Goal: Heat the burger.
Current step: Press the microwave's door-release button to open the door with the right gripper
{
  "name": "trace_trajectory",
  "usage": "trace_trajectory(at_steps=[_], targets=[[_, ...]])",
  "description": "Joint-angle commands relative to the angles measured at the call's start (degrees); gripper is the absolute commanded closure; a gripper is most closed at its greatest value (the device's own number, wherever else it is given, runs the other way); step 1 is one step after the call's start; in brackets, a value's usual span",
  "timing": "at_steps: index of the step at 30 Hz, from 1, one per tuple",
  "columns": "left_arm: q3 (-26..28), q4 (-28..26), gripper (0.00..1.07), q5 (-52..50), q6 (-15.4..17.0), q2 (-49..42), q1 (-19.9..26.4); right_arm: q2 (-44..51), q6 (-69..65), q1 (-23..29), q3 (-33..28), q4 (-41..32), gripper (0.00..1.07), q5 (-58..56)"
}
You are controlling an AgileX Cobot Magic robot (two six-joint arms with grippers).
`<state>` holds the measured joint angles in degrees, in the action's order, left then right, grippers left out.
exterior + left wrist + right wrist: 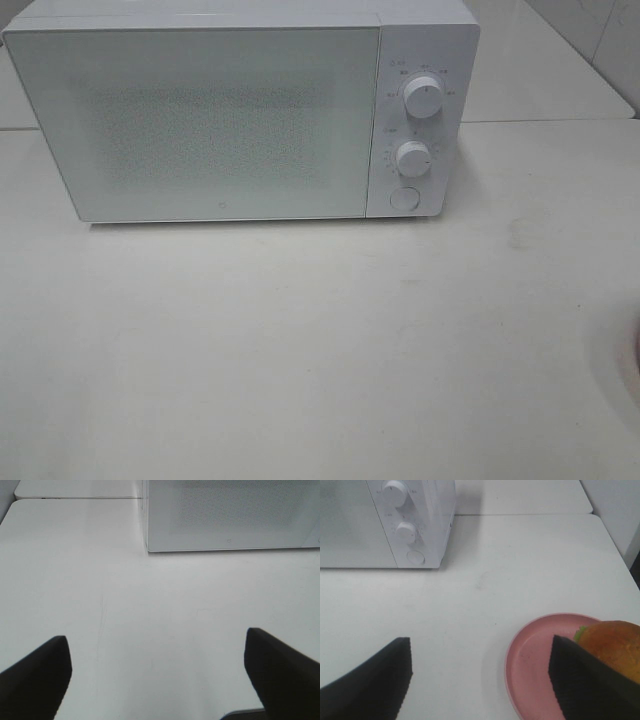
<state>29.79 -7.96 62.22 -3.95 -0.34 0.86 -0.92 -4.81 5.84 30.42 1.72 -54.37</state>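
Note:
The burger (615,642), with a golden-brown bun and a bit of green lettuce showing, sits on a round pink plate (532,665) in the right wrist view. One dark finger (590,680) of my right gripper (480,650) partly hides it. That gripper is open and holds nothing, and the plate's near rim lies between its fingers. My left gripper (157,675) is also open and empty over bare table, in front of the microwave (230,515). Neither gripper shows in the exterior high view, where only a faint pink plate edge (633,360) appears at the far right.
The white microwave (240,110) stands at the back of the white table (300,350) with its door shut. Two round knobs (424,97) and a round button (404,197) sit on its right panel. A second table surface (540,60) adjoins behind it.

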Motion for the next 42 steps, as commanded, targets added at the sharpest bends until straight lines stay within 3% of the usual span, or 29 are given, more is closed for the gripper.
trace_trajectory(at_steps=[1,42], targets=[[-0.2,-0.3,0.20,-0.8,-0.2,-1.3,-0.2,-3.1,-0.6,-0.3,0.8,0.3,0.32,4.6],[-0.2,-0.3,0.20,-0.8,-0.2,-0.9,-0.2,-44.3,-0.6,-0.3,0.7,0.3,0.32,45.6]])
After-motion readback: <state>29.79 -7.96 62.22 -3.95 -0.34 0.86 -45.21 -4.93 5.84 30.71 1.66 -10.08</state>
